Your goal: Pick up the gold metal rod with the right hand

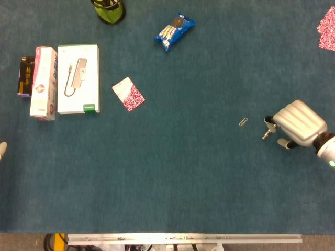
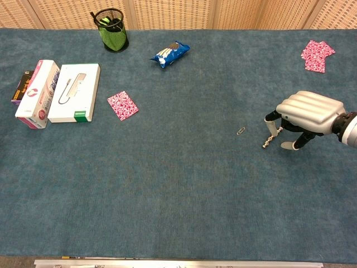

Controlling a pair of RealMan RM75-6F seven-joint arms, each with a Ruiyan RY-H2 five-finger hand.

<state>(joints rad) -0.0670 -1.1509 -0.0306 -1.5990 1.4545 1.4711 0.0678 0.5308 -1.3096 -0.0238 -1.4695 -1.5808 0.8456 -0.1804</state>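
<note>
The gold metal rod (image 1: 266, 136) (image 2: 267, 143) lies on the blue cloth at the right; both its ends show, only a part between is hidden behind a finger of my right hand (image 1: 297, 124) (image 2: 309, 110). That hand hovers palm down right over the rod, with fingertips (image 2: 271, 126) reaching down on one side of it and the thumb on the other. The fingers stay apart and the rod still rests on the cloth. A sliver of my left hand (image 1: 2, 149) shows at the left edge of the head view, too little to tell how it is held.
A small paper clip (image 1: 243, 122) (image 2: 241, 131) lies just left of the rod. Pink patterned cards (image 2: 317, 54) sit at the far right. Further left are a pink card packet (image 1: 128, 94), a blue snack bag (image 1: 174, 30), white boxes (image 1: 77, 78) and a green pen cup (image 1: 108, 9).
</note>
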